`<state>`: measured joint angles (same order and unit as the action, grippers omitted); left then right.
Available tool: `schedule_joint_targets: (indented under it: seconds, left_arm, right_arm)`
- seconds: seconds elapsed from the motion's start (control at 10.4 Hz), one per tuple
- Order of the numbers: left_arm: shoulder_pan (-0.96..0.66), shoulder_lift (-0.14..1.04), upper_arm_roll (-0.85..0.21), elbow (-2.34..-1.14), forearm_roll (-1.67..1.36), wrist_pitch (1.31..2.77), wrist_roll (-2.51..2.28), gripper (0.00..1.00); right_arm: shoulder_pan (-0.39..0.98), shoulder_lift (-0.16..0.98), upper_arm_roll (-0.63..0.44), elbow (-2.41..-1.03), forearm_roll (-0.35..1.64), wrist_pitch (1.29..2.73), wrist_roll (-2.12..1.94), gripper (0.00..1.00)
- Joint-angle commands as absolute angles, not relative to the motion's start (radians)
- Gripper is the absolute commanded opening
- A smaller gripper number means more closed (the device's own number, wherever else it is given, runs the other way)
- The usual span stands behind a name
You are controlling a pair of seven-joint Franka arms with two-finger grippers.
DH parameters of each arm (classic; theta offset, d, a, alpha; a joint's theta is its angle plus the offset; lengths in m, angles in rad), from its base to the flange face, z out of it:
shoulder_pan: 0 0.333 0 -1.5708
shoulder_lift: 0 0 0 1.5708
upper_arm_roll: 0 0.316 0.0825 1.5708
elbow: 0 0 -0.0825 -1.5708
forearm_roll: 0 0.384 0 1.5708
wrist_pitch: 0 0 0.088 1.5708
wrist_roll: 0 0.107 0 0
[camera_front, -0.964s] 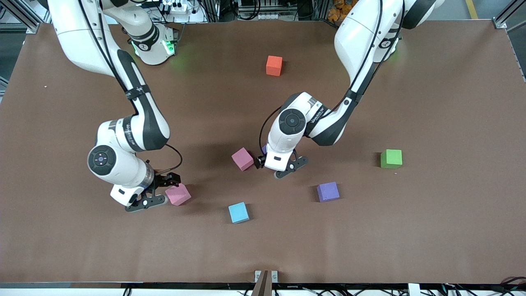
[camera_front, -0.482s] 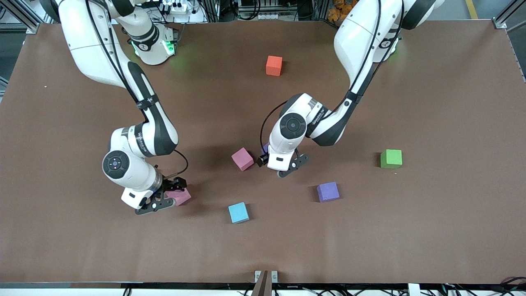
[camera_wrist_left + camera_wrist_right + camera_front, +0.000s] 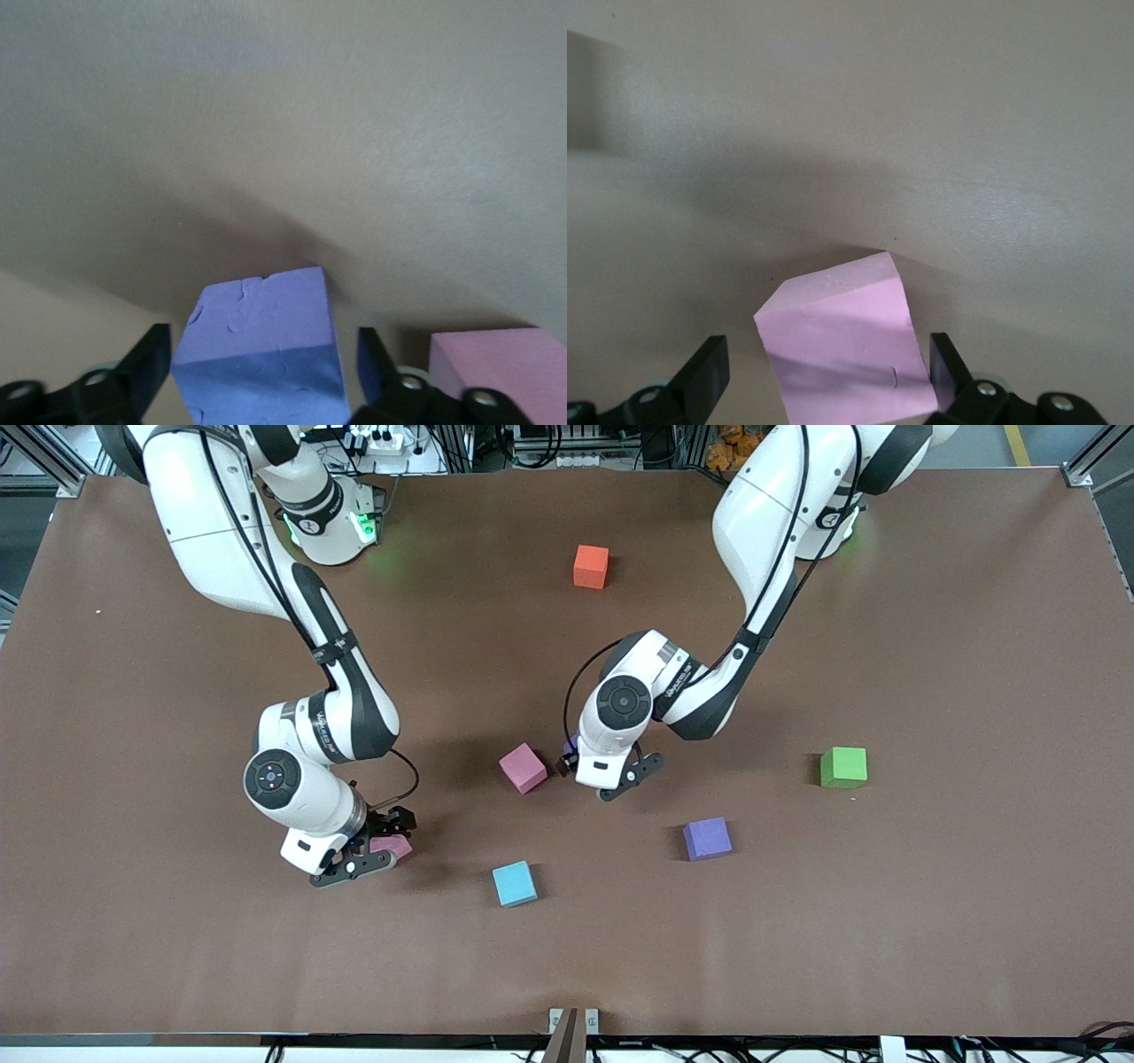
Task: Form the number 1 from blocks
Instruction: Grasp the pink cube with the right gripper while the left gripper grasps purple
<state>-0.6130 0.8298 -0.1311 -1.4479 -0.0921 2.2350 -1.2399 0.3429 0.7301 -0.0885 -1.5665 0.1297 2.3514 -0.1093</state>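
Left wrist view: the left gripper (image 3: 257, 372), open, straddles a purple block (image 3: 261, 341) beside a pink block (image 3: 496, 367); the right gripper (image 3: 824, 376), open, straddles another pink block (image 3: 846, 350); fingers should be centred before closing.

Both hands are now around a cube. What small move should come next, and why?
Probably close both: the left hand straddles the purple foam cube, and the right hand straddles the pink foam cube, fingers apart at its sides.
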Motion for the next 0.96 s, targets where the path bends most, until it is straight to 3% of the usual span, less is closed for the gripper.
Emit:
schedule_joint_targets:
  seconds: [0.0,0.1,0.29,0.67,0.87]
  left_arm:
    - [-0.629,0.833,-0.129,-1.445,-0.117,2.227,-1.247,0.05]
    - [-0.626,0.815,-0.147,-1.462,-0.109,2.226,-1.227,0.00]
    - [-0.611,0.731,-0.184,-1.552,-0.095,2.220,-1.130,0.00]
    - [-0.555,0.530,-0.345,-1.831,0.021,2.221,-1.069,0.00]
    - [-0.546,0.500,-0.422,-1.928,0.064,2.235,-1.069,0.00]
  right_arm:
    - [0.356,0.755,-0.101,-1.555,0.143,2.378,-0.130,1.00]
    - [0.356,0.755,-0.101,-1.560,0.140,2.379,-0.133,1.00]
    - [0.344,0.747,-0.101,-1.616,0.141,2.449,-0.196,0.98]
    - [0.341,0.726,-0.107,-1.621,0.152,2.431,-0.181,0.47]
    - [0.342,0.655,-0.107,-1.652,0.152,2.370,-0.035,0.45]
